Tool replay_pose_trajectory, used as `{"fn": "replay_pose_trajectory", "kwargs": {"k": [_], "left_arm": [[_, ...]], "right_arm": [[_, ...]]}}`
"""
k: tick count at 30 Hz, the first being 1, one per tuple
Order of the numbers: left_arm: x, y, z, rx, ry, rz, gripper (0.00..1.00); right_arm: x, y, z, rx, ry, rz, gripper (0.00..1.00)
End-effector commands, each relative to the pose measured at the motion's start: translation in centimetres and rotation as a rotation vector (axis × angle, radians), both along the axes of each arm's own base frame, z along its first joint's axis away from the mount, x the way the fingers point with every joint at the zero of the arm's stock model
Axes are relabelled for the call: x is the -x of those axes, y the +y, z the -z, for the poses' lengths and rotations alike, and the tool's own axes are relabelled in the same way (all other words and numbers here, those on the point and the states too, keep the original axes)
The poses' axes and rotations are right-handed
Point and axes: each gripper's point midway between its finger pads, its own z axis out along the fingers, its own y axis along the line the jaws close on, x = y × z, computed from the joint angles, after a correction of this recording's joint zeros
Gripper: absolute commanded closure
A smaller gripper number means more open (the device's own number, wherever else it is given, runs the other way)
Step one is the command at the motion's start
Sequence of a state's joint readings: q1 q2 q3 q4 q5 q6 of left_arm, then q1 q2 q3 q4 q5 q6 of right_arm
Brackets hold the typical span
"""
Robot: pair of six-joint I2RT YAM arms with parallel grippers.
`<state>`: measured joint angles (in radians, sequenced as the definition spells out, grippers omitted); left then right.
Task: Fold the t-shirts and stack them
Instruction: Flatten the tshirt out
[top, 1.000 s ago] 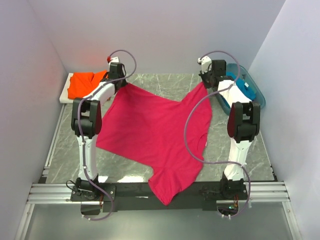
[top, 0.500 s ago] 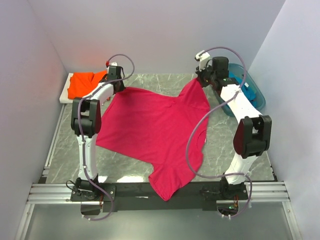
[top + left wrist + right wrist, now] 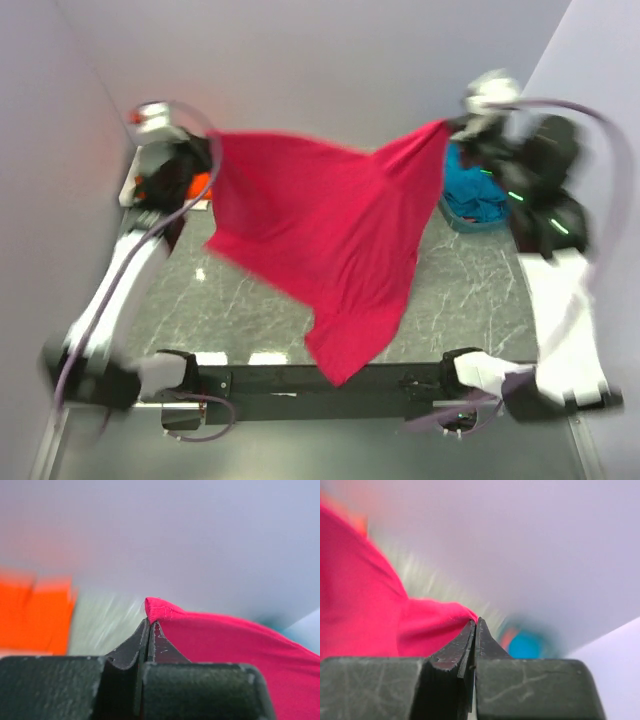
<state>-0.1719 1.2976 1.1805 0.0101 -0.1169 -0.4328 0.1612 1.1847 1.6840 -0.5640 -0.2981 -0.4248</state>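
The magenta-red t-shirt [image 3: 330, 230] hangs in the air, stretched between both raised arms, its lower end drooping toward the table's near edge. My left gripper [image 3: 210, 140] is shut on its upper left corner [image 3: 159, 607]. My right gripper [image 3: 447, 126] is shut on its upper right corner [image 3: 450, 615]. The orange t-shirt [image 3: 200, 183] lies at the far left, mostly hidden behind the left arm; it shows as an orange blur [image 3: 32, 612] in the left wrist view. The teal-blue t-shirt [image 3: 478, 195] sits at the far right. All views are motion-blurred.
The teal plastic basket [image 3: 462, 222] holds the teal-blue shirt at the far right, a blue blur [image 3: 530, 645] in the right wrist view. Grey marble tabletop [image 3: 470, 290] lies below. Pale walls [image 3: 330, 60] close in the back and sides.
Both arms have swung sharply up and apart, lifting the magenta-red t-shirt off the table and pulling its top edge taut. Both grips have stayed shut on the shirt's corners.
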Motion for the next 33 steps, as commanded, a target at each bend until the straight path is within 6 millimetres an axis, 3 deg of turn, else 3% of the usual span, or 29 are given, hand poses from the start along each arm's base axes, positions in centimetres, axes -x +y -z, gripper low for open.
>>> {"fn": "replay_pose_trajectory", "kwargs": {"k": [1,2,3,4,6,9,11,13,15,18,19,21,22,23,24,25,26,27,28,29,30,31,32,33], "left_arm": [[9.5,0.4,-14.2,0.131,-0.416,0.049,0.99],[11.6,0.5,-16.1,0.149,-0.467,0.062,0.99],[15.1,1.1,-18.6,0.169,-0.541,0.07,0.99],[16.8,1.2,-19.8,0.184,-0.578,0.085,0.99],[21.2,1.9,-22.9,0.209,-0.675,0.098,0.99],[24.9,2.4,-25.3,0.225,-0.752,0.109,0.99],[26.1,2.4,-26.4,0.227,-0.776,0.125,0.99],[25.9,2.1,-26.6,0.229,-0.773,0.14,0.99],[24.2,1.7,-26.0,0.222,-0.739,0.143,0.99],[19.6,1.2,-22.9,0.194,-0.636,0.116,0.99],[17.4,0.9,-20.5,0.178,-0.576,0.105,0.99],[13.2,0.2,-16.8,0.15,-0.487,0.096,0.99],[11.1,-0.2,-13.6,0.137,-0.414,0.093,1.0],[8.0,-0.8,-10.1,0.12,-0.325,0.095,0.99],[6.4,-1.3,-8.1,0.113,-0.285,0.103,1.0],[4.7,-2.0,-5.3,0.091,-0.219,0.122,0.99],[1.5,-2.7,-0.2,0.074,-0.093,0.123,1.0],[-0.1,-3.1,2.6,0.069,-0.024,0.124,1.0],[-1.6,-3.6,4.0,0.051,0.033,0.138,1.0],[-3.0,-3.9,6.4,0.029,0.108,0.14,1.0],[-5.2,-4.3,12.3,0.008,0.253,0.134,1.0],[-6.7,-4.7,12.8,-0.004,0.288,0.136,1.0],[-7.8,-4.9,18.7,-0.025,0.44,0.133,1.0],[-8.5,-4.4,20.6,-0.042,0.503,0.094,1.0]], "right_arm": [[11.8,-1.5,-12.4,-0.063,-0.304,-0.022,1.0],[13.8,-1.8,-14.0,-0.089,-0.342,-0.019,1.0],[15.5,-2.2,-15.0,-0.103,-0.361,-0.015,1.0],[18.6,-2.7,-17.8,-0.131,-0.444,-0.014,1.0],[21.2,-3.3,-19.5,-0.158,-0.504,-0.003,1.0],[25.2,-4.1,-21.9,-0.178,-0.616,0.022,1.0],[26.7,-4.5,-23.0,-0.18,-0.665,0.054,1.0],[27.5,-4.6,-23.9,-0.185,-0.7,0.065,1.0],[26.1,-4.9,-24.0,-0.182,-0.689,0.086,1.0],[20.9,-5.2,-22.4,-0.159,-0.605,0.125,1.0],[17.3,-5.3,-20.4,-0.136,-0.548,0.14,1.0],[13.4,-5.1,-18.5,-0.11,-0.52,0.142,1.0],[8.9,-5.0,-13.5,-0.075,-0.403,0.147,1.0],[6.7,-4.9,-11.3,-0.058,-0.357,0.145,1.0],[4.6,-4.8,-8.8,-0.042,-0.31,0.143,1.0],[0.6,-4.8,-3.6,-0.018,-0.221,0.144,1.0],[-1.2,-4.5,-0.6,-0.002,-0.18,0.125,1.0],[-2.8,-4.3,2.3,0.01,-0.146,0.115,1.0],[-5.9,-4.2,8.5,0.047,-0.06,0.101,1.0],[-7.1,-4.3,11.6,0.064,-0.01,0.1,1.0],[-8.3,-4.1,14.3,0.071,0.04,0.087,1.0],[-10.5,-4.3,19.8,0.102,0.149,0.091,1.0],[-11.6,-4.4,22.0,0.11,0.202,0.099,1.0],[-12.6,-4.4,24.1,0.109,0.252,0.104,1.0]]}}
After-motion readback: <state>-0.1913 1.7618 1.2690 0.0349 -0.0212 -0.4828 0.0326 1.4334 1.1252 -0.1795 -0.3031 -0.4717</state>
